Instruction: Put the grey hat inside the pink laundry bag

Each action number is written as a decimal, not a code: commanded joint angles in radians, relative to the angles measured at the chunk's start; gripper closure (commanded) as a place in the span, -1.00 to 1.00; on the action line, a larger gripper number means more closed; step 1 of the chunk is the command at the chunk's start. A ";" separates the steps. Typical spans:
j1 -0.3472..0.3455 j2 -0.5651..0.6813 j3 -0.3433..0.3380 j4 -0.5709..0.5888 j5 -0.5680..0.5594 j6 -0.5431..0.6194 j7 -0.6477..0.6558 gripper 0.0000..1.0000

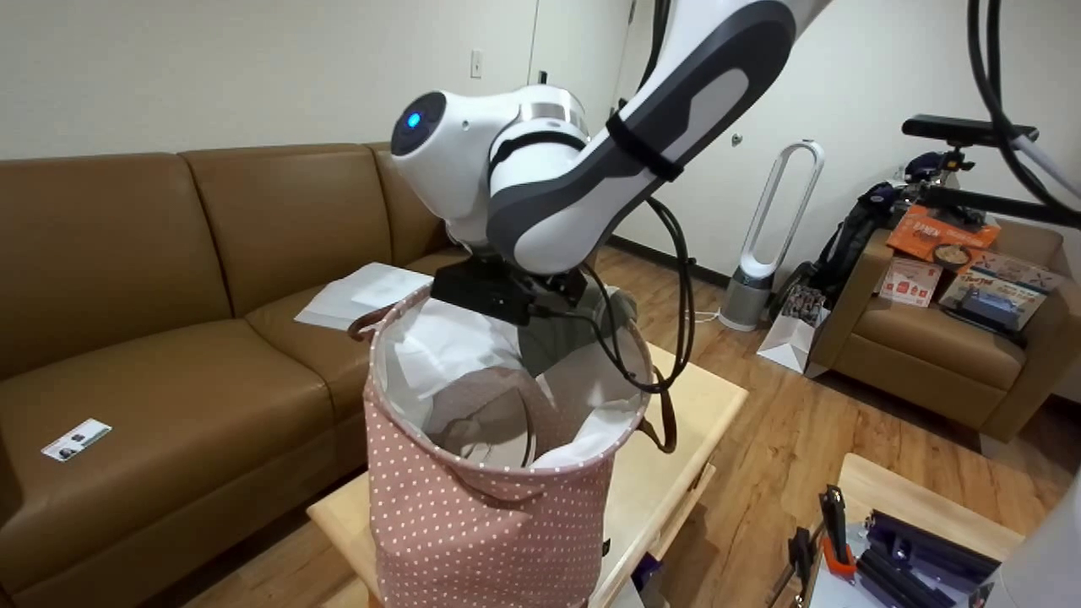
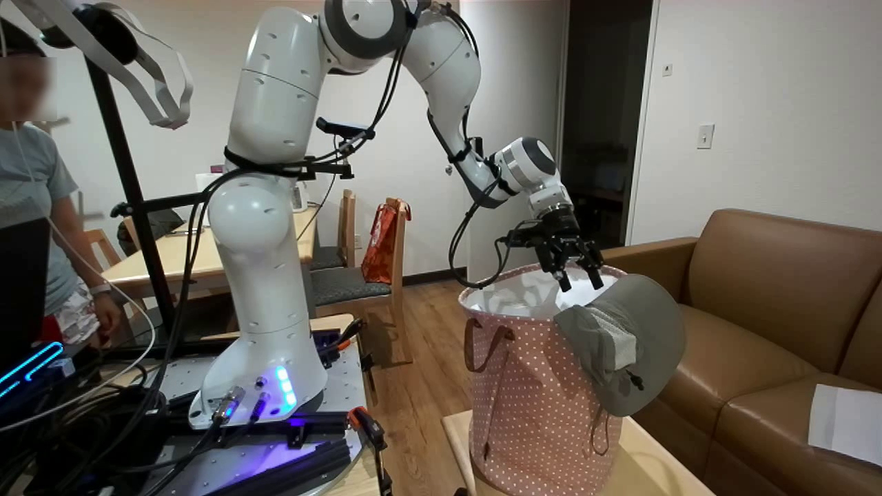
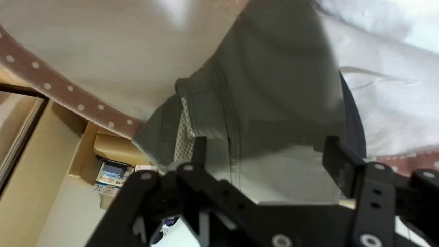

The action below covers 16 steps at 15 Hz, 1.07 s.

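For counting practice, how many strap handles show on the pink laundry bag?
2: in an exterior view, one strap handle right of the rim, another left; others may be hidden.

In an exterior view: near bag (image 1: 498, 540), above it, tilted down into it; sofa (image 1: 118, 279) left of bag, armchair (image 1: 937, 355) behind it, to right
In an exterior view: farther from bag, slightly above its top, facing its side; robot base (image 2: 258, 375) left of bag, sofa right
Wrist view: close above bag, facing down onto hat (image 3: 281, 79), armchair beyond
Both exterior views share bag, arm (image 1: 583, 177), sofa
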 commanded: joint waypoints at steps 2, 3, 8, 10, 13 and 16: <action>-0.006 0.000 0.012 0.001 0.032 -0.002 -0.055 -0.96; -0.003 -0.005 0.013 -0.003 0.036 -0.007 -0.050 -1.00; -0.002 0.056 0.001 0.071 0.025 0.017 0.015 -1.00; 0.006 0.092 -0.009 0.116 0.002 0.022 0.054 -1.00; 0.015 0.161 -0.019 0.181 -0.031 0.024 0.078 -1.00; 0.027 0.235 -0.034 0.225 -0.053 -0.019 0.072 -1.00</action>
